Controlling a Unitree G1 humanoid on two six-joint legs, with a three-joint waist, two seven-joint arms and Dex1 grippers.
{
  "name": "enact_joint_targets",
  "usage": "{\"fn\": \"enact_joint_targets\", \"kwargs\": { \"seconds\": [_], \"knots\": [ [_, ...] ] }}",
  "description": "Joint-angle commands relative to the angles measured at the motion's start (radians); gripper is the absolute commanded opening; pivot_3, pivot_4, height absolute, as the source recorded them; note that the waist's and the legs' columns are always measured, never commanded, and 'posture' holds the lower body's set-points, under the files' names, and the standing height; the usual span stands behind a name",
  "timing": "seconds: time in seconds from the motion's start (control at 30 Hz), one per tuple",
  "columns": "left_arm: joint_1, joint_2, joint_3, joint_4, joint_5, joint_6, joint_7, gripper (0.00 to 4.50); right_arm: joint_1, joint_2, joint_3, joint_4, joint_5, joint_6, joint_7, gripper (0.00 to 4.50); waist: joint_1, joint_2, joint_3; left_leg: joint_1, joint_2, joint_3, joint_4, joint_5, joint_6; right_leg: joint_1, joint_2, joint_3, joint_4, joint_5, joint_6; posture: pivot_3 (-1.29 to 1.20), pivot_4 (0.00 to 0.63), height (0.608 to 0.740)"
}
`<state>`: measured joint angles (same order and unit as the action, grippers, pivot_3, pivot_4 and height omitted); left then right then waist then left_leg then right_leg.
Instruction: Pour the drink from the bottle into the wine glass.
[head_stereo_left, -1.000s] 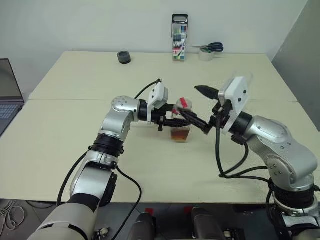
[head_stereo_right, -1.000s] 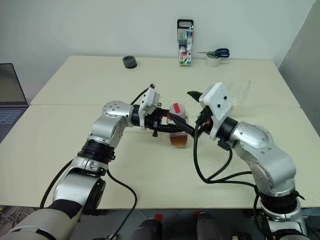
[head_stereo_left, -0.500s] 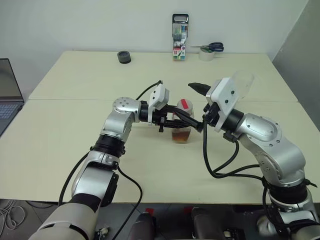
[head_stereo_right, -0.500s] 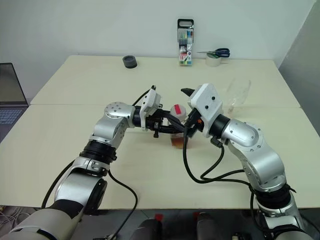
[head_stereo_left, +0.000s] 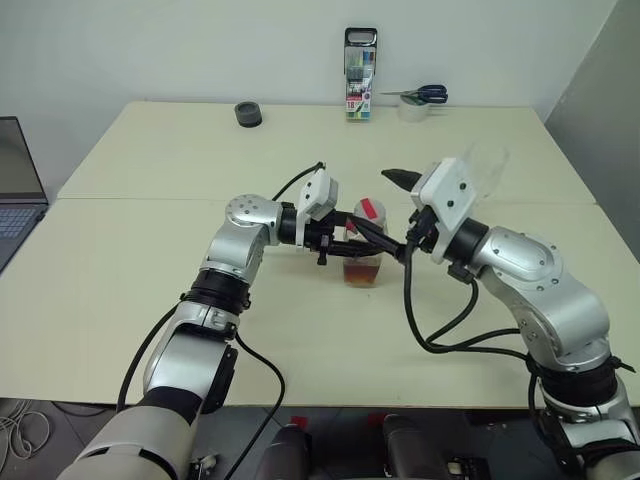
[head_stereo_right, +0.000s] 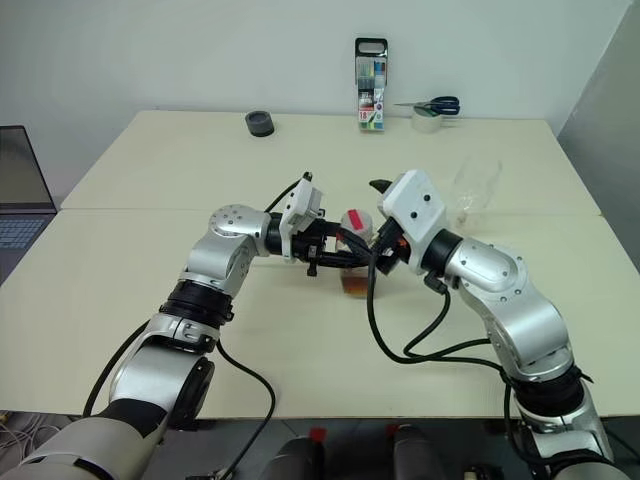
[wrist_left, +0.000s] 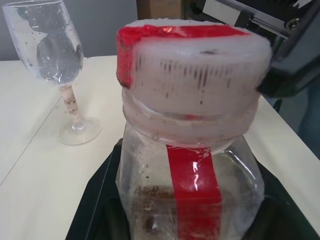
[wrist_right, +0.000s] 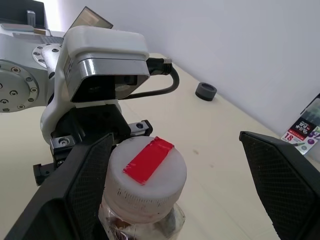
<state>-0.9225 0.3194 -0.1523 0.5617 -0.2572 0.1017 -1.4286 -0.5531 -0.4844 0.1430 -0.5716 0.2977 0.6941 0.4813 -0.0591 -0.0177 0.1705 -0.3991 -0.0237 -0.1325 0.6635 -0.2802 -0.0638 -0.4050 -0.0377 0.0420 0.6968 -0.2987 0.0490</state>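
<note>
A small clear bottle (head_stereo_left: 361, 250) stands on the table (head_stereo_left: 200, 160), with amber drink (head_stereo_left: 361, 272) low inside it. Its white cap (wrist_right: 147, 170) carries a red strip. My left gripper (head_stereo_left: 372, 244) reaches in from the left and is shut on the bottle's body. From the right, my right gripper (wrist_right: 176, 137) stands open astride the cap. One of its fingers (wrist_right: 87, 185) lies against the cap's side and the other is well clear. The wine glass (head_stereo_right: 475, 185) stands upright just behind my right hand, partly hidden by it, and shows whole in the left wrist view (wrist_left: 50, 55).
At the table's far edge stand a pack of markers (head_stereo_left: 359, 75), a tape roll (head_stereo_left: 412, 110) with scissors (head_stereo_left: 422, 96) on it, and a small black round thing (head_stereo_left: 248, 114). A laptop (head_stereo_left: 15, 190) sits off the table's left side.
My right gripper has shifted a little to the left, closer over the bottle's cap, uncovering more of the wine glass behind it. The left gripper and bottle have stayed put.
</note>
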Motion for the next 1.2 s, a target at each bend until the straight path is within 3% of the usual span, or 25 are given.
{"fn": "enact_joint_targets", "kwargs": {
  "seconds": [0.03, 1.2],
  "knots": [
    [-0.033, 0.003, 0.008, -0.014, -0.007, -0.02, -0.012, 1.83, 0.009, -0.02, -0.062, -0.042, 0.009, 0.016, -0.005, 4.3, 0.0, 0.0, 0.0, 0.0, 0.0, 0.0, 0.0, 0.0, 0.0, 0.0, 0.0, 0.0, 0.0, 0.0, 0.0, 0.0, 0.15, 0.74],
    [-0.039, 0.002, 0.008, 0.003, 0.0, -0.038, -0.021, 1.83, 0.046, -0.063, -0.112, -0.097, 0.073, 0.058, -0.005, 4.3, 0.0, 0.0, 0.0, 0.0, 0.0, 0.0, 0.0, 0.0, 0.0, 0.0, 0.0, 0.0, 0.0, 0.0, 0.0, 0.0, 0.15, 0.74]
  ]
}}
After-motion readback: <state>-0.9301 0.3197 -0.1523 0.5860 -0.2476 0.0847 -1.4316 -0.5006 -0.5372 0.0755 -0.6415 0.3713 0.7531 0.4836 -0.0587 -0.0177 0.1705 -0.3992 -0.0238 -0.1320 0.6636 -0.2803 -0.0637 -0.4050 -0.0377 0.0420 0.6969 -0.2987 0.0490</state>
